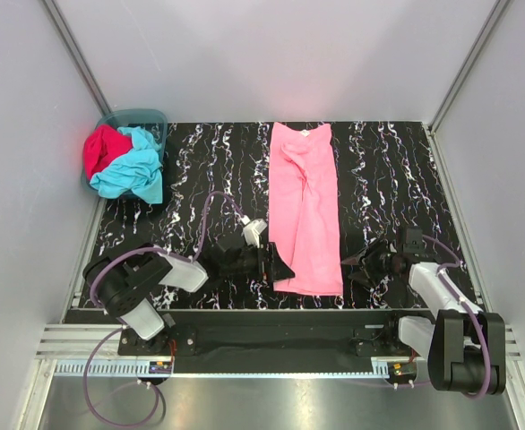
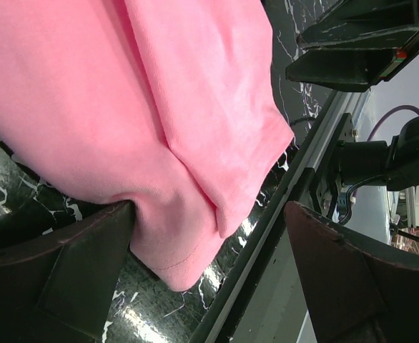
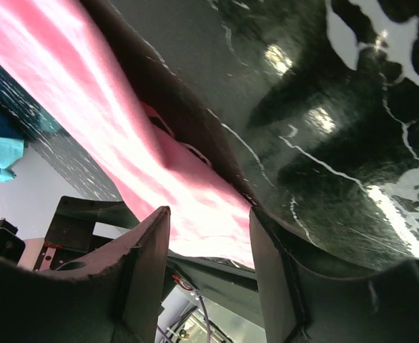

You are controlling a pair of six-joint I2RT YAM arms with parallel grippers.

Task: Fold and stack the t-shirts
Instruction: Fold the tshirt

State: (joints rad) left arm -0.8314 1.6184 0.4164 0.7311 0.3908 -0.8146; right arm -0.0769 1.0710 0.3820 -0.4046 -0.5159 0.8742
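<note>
The pink t-shirt (image 1: 305, 210) lies lengthwise on the worktop (image 1: 209, 161). At its near left corner the left gripper (image 1: 276, 264) is wide open. Beside its near right corner the right gripper (image 1: 365, 267) is half open and holds nothing.

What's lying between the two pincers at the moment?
The near end of the pink shirt lies between the left pincer and the right pincer. The top view shows this best.

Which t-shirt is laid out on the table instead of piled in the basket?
The pink t-shirt, lying flat in a long strip; the turquoise t-shirt and red t-shirt sit bunched in the teal basket.
</note>
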